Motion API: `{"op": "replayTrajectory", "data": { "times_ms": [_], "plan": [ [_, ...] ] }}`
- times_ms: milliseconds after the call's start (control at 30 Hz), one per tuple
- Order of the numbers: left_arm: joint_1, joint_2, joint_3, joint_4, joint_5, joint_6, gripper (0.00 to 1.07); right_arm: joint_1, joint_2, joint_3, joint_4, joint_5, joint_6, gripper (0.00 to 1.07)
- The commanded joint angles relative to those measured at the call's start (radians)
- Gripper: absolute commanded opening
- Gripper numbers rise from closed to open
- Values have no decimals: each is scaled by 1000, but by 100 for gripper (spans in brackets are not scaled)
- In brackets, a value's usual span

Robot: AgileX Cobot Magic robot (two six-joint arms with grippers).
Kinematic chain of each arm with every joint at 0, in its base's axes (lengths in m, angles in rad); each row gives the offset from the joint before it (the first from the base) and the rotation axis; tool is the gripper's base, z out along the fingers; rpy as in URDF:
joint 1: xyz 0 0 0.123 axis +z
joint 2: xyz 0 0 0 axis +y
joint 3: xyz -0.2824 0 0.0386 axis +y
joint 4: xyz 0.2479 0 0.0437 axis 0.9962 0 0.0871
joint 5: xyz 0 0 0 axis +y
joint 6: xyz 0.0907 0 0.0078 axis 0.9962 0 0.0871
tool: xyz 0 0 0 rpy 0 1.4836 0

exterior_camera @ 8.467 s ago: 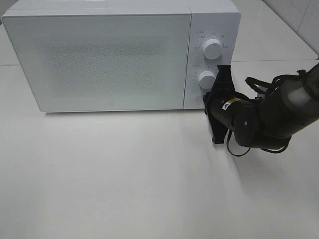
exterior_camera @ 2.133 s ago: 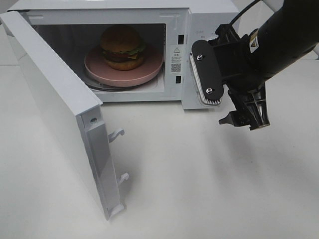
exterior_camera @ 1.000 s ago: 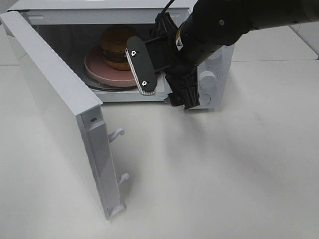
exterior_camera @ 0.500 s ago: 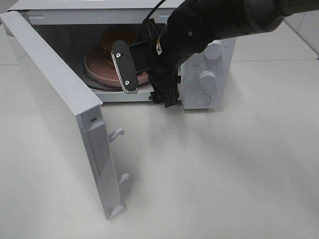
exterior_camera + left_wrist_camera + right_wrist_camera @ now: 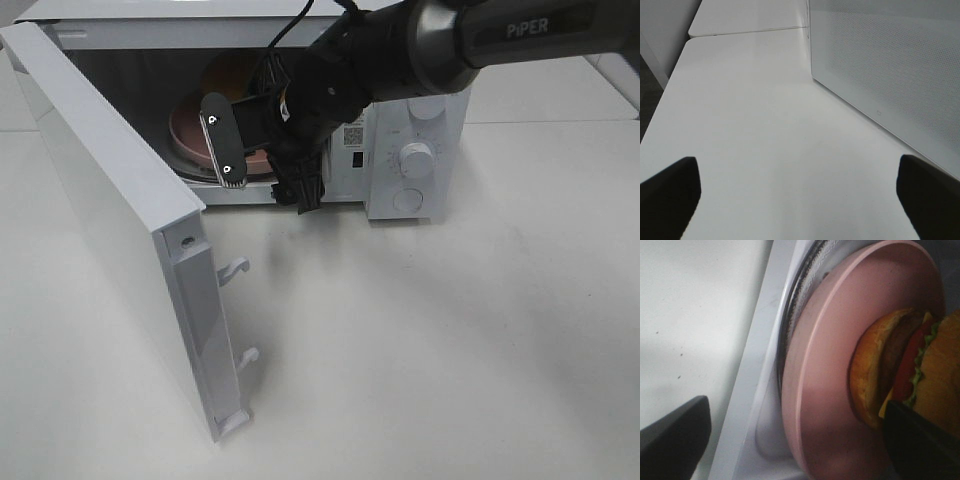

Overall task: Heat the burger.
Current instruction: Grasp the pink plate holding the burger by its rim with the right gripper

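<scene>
Burger (image 5: 900, 375) sits on a pink plate (image 5: 830, 365) inside the microwave (image 5: 420, 150), on the glass turntable (image 5: 790, 335); in the high view only part of its bun (image 5: 232, 75) shows behind the right arm. Wrist view shows layers: lower bun, dark patty, red tomato, green lettuce, yellow cheese edge, upper bun.

Right gripper (image 5: 262, 165) is at the oven mouth, jaws spread wide, nothing between them. One finger (image 5: 222, 150) stands in front of the plate's near rim; the other (image 5: 300, 190) is down by the cavity's front sill. In the wrist view one fingertip (image 5: 920, 440) overlaps the burger; contact cannot be told.

Door (image 5: 120, 230) is swung fully open to the left of the high view, latch hooks (image 5: 235, 268) visible on its edge. Control panel w/ knobs (image 5: 415, 158) is to the right of the cavity.

Left gripper (image 5: 800, 200) is open and empty, over bare table (image 5: 755, 125) beside the door's outer face; not seen in the high view.
</scene>
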Motion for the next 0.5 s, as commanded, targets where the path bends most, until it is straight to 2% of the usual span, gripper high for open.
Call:
{"op": "replayTrajectory", "data": {
  "times_ms": [33, 267, 500],
  "plan": [
    [3, -18, 2, 5, -9, -6, 100, 0, 30, -34, -1, -5, 15, 89],
    [3, -18, 2, 9, -9, -6, 100, -17, 94, -124, -3, -6, 15, 87],
    [3, -18, 2, 9, -9, -6, 100, -23, 133, -163, 1, -10, 15, 86]
  ]
}}
